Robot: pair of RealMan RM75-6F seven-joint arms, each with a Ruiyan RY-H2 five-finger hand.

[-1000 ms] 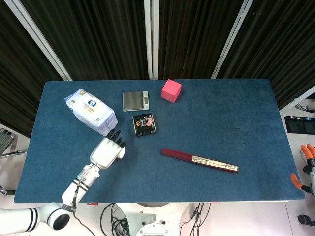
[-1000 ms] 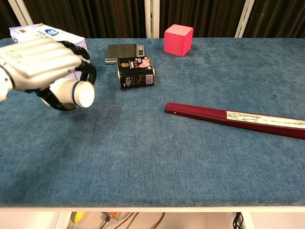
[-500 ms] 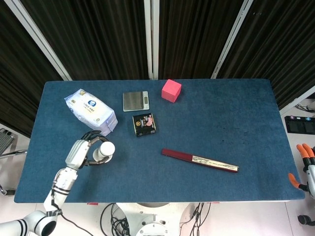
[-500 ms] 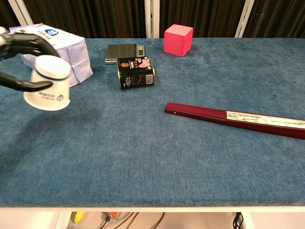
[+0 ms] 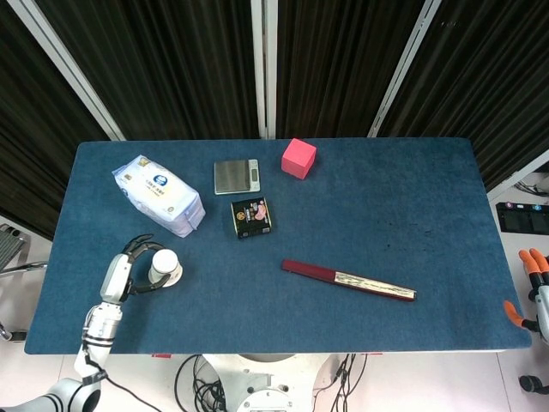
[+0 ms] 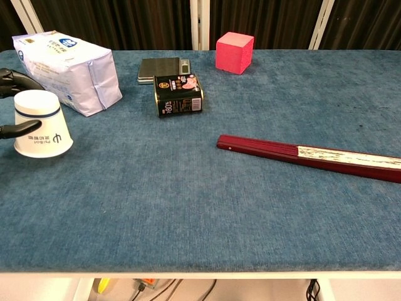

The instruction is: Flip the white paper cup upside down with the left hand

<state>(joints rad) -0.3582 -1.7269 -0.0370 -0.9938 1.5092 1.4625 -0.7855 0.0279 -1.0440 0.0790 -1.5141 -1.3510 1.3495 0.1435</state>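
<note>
The white paper cup (image 5: 165, 267) (image 6: 40, 131) is held upside down just over the blue table (image 5: 360, 206), near the front left. My left hand (image 5: 129, 268) is just to the left of it. Its fingers (image 6: 17, 79) hold the cup by its sides, and one fingertip lies close against the near side. In the chest view only these fingertips show, at the left edge. My right hand (image 5: 533, 287) hangs off the table's right edge, its orange-tipped fingers apart and holding nothing.
A white and blue tissue pack (image 5: 159, 194) (image 6: 69, 64) lies just behind the cup. Further right are a small scale (image 5: 237, 176), a black can (image 5: 251, 216) on its side, a pink cube (image 5: 298, 158) and a folded dark red fan (image 5: 347, 279).
My left hand turned the cup from sideways to mouth-down, carried it left and now holds it just over the table. The fingers are still wrapped around it. My right hand stayed put.
</note>
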